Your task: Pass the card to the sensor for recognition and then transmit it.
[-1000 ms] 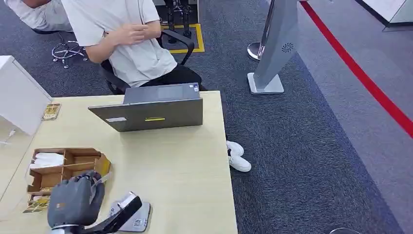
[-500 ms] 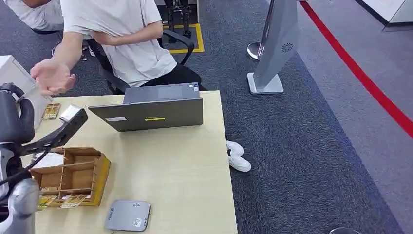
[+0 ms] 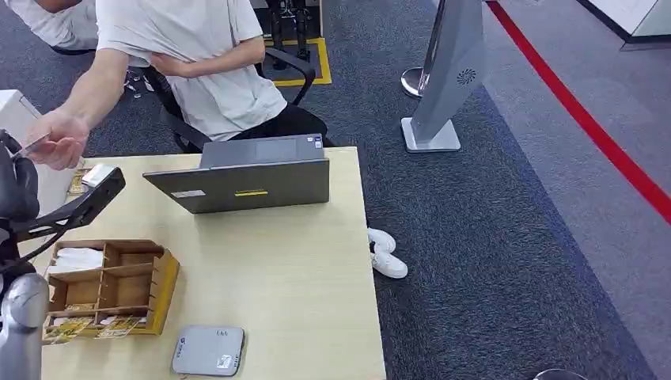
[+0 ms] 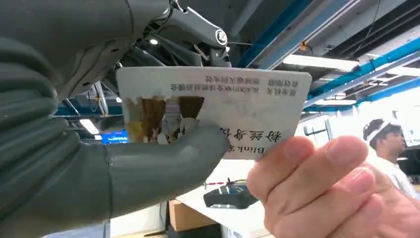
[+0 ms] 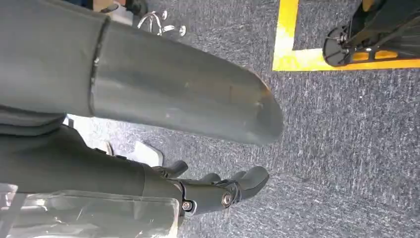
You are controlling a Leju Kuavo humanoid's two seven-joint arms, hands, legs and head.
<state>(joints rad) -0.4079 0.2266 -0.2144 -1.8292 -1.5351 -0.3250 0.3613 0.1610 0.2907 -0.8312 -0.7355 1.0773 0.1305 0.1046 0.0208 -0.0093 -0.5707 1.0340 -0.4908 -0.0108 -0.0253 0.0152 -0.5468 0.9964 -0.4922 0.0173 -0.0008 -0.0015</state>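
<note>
Handover stage. Left hand (image 4: 99, 163) is raised at the far left of the head view, out toward the person (image 3: 214, 71) seated behind the laptop (image 3: 245, 186). Wrist view: the card (image 4: 218, 109) is pinched between the grey thumb and the fingers behind it, printed face toward the camera, held roughly level. The person's hand (image 4: 337, 193) has its fingertips on the card's free end, so both parties are touching it at once; the card is in the air, well above the table (image 3: 277, 269). In the head view the person's hand (image 3: 57, 141) reaches across to the robot's hand, and the card itself shows there as a thin pale strip. Sensor (image 3: 208, 351) lies flat near the table's front edge, just beside the wooden tray (image 3: 162, 277), nothing on it; the card is well apart from it. Right hand (image 5: 218, 191) hangs low over the carpet, fingers open and nearly straight, nothing in them. Judgement on progress: with the card up at the person and away from the sensor, the recognition step looks done, though these frames cannot confirm a read. Transmit step is under way, not complete: the thumb is clamped on the card. Left to do: release the pinch once the person has a firm hold, then bring the arm back.
</note>
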